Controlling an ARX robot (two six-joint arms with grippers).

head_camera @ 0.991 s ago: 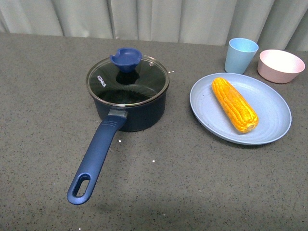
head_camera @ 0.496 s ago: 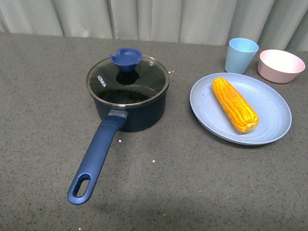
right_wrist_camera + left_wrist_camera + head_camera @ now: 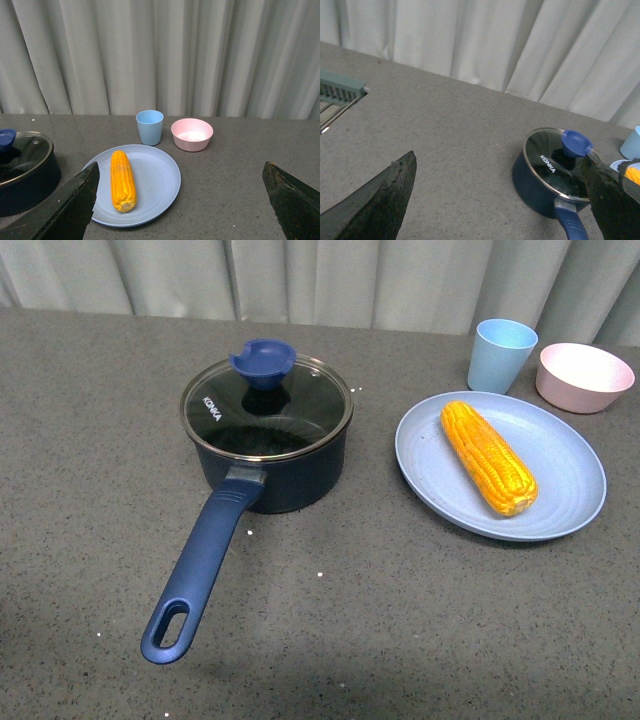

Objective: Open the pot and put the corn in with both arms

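The dark navy pot [image 3: 270,465] stands left of centre on the grey table, covered by a glass lid [image 3: 266,410] with a blue knob [image 3: 263,361]. Its long blue handle [image 3: 200,565] points toward me. The corn [image 3: 488,456] lies on the pale blue plate [image 3: 560,510] at the right. Neither arm shows in the front view. The left gripper [image 3: 505,200] is open and empty, well short of the pot [image 3: 535,180]. The right gripper [image 3: 182,200] is open and empty, short of the plate [image 3: 155,180], with the corn [image 3: 122,180] near one fingertip.
A pale blue cup [image 3: 500,353] and a pink bowl [image 3: 584,376] stand behind the plate. A grey curtain hangs along the table's far edge. A green rack [image 3: 340,90] shows in the left wrist view, far from the pot.
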